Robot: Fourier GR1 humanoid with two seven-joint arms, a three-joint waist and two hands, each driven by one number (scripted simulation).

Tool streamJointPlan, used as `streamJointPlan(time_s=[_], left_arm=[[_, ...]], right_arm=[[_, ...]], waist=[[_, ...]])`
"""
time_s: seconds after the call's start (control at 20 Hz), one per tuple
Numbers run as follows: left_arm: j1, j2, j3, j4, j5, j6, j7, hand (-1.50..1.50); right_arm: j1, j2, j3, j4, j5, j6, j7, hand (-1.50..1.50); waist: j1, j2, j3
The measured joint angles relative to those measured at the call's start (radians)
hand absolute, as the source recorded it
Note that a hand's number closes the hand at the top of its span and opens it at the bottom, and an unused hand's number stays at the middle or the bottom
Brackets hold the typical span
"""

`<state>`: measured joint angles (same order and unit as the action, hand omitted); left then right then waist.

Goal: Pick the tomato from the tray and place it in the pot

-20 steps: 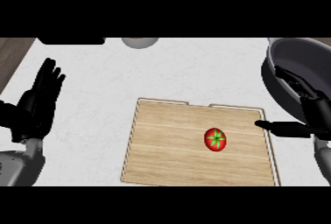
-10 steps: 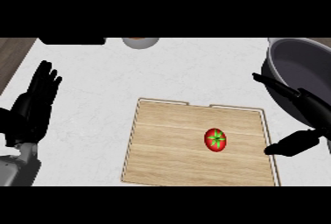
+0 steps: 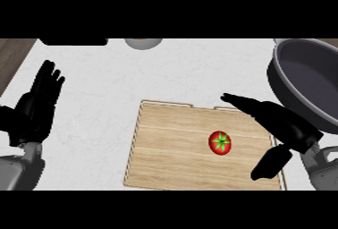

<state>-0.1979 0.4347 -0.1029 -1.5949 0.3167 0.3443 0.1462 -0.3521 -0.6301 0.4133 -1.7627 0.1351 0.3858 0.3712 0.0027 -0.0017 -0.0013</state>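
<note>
reading the scene, nearest things first: we go from the lower edge of the frame upward.
left hand: our left hand (image 3: 36, 109) rests at the left edge of the frame, fingers straight and pointing up, released, holding nothing.
right hand: our right hand (image 3: 280, 127) shows at the lower right, over the right edge of the tray; fingers stretched toward the upper left, thumb hanging down apart from them, so it is released and grasps nothing.
tomato: the tomato (image 3: 220, 142) lies on the tray's right half, right of centre, green stem star facing up, just beside our right hand but apart from it.
tray: the tray (image 3: 165, 152) is a flat wooden board lying on the white counter (image 3: 165, 71).
handling: we judge the tomato light, smooth and round, likely to roll or slip, and soft enough to bruise.
hold: we would close fingers and thumb on opposite sides around its widest middle, from above.
pot: the pot (image 3: 310, 80), dark and open-mouthed, stands at the upper right, near the tray's far right corner.
far edge: a dark object (image 3: 73, 41) and a pale round object (image 3: 143, 43) sit at the upper left, cut off; we cannot tell what they are.
writing: we see no brands, labels or writing anywhere.
</note>
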Motion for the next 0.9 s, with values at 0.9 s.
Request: streamJointPlan(time_s=[0.9], left_arm=[[-0.007,-0.073,0.097,-0.009,-0.081,-0.092,0.042,0.0]], right_arm=[[0.074,0.229,0.012,0.048,0.294,0.085,0.096,-1.5]], waist=[[-0.002,0.001,0.001]])
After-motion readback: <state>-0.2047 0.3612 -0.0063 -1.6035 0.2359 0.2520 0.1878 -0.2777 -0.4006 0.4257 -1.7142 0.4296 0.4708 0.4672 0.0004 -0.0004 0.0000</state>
